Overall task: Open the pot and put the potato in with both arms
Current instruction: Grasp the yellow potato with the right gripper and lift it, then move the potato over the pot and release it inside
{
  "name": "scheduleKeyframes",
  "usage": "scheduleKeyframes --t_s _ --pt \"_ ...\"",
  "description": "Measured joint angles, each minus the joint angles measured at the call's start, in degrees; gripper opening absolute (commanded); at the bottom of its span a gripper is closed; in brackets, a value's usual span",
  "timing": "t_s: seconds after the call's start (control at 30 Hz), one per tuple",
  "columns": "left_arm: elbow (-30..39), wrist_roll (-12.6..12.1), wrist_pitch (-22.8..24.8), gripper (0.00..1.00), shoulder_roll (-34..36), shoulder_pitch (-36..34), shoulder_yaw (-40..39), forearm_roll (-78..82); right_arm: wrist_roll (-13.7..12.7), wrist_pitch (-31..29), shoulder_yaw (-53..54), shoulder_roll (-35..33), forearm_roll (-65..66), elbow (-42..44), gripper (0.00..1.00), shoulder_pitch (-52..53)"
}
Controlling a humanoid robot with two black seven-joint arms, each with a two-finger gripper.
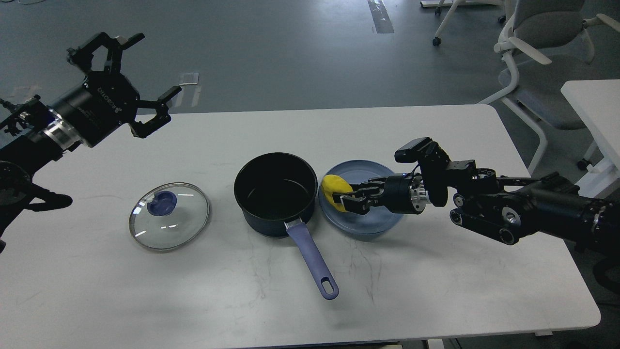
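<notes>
Sitting uncovered near the middle of the white tabletop [436, 291], the pot [275, 194] is showing its black inside, and nothing is lying in it; its lavender-blue handle [312, 257] is running toward the near edge and slightly rightward, ending in a loop hole. Just to the right of the pot, almost touching its wall, the potato [333, 191] is showing at the left rim of a shallow light-blue plate [373, 225]. The right gripper [349, 198] is reaching in low from the right over the plate, and its jaws are holding the potato, with dark fingertips [347, 198] pressing on the yellow lump's right side; whether the potato is lifting off the plate cannot be told. The right arm [508, 208] is stretching back across the right side of the tabletop to the frame's edge. To the left of the pot, well apart from it, a glass lid [169, 216] with a blue knob is lying flat on the tabletop. The left gripper [133, 82] is hovering high above the far left corner, its jaws spreading wide and holding nothing. Beyond the tabletop, grey floor is showing, with a white office chair [542, 53] standing at the upper right.
</notes>
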State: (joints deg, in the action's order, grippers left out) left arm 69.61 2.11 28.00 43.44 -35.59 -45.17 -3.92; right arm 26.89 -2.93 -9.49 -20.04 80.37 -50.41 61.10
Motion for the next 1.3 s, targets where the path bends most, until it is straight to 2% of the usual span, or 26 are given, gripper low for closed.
scheduleKeyframes --t_s 0.2,0.33,0.77,0.8,0.87,0.97,1.13,1.3 --pt "0.0 0.0 0.0 0.98 -0.1 0.0 0.0 0.0 0.4 0.1 0.1 -5.0 0.0 -5.3 0.10 4.3" --pt "0.0 0.0 0.0 0.98 -0.2 0.0 0.0 0.0 0.5 0.1 0.1 -4.9 0.0 -6.1 0.10 6.5" --pt "0.2 0.5 0.0 0.98 0.5 -0.1 0.0 0.1 0.4 -0.6 -2.7 9.0 0.0 0.3 0.12 9.4" --pt "0.3 0.6 0.0 0.98 0.6 -0.1 -0.1 0.1 0.5 -0.6 -3.5 9.9 0.0 1.2 0.15 9.2" --pt "0.4 0.6 0.0 0.98 0.8 -0.1 -0.2 0.1 0.5 -0.6 -5.0 11.2 0.0 2.3 0.33 9.1" --pt "0.4 0.7 0.0 0.98 0.8 -0.1 -0.3 0.1 0.5 -0.3 -5.6 12.1 -0.4 4.3 0.39 8.2" --pt "0.6 0.7 0.0 0.98 0.9 0.0 -0.6 0.1 0.4 0.2 -5.3 14.0 -0.9 5.9 0.64 7.8" --pt "0.6 0.7 0.0 0.98 1.4 0.0 -0.7 0.1 0.3 0.7 -5.1 15.3 -1.2 5.9 0.67 8.1"
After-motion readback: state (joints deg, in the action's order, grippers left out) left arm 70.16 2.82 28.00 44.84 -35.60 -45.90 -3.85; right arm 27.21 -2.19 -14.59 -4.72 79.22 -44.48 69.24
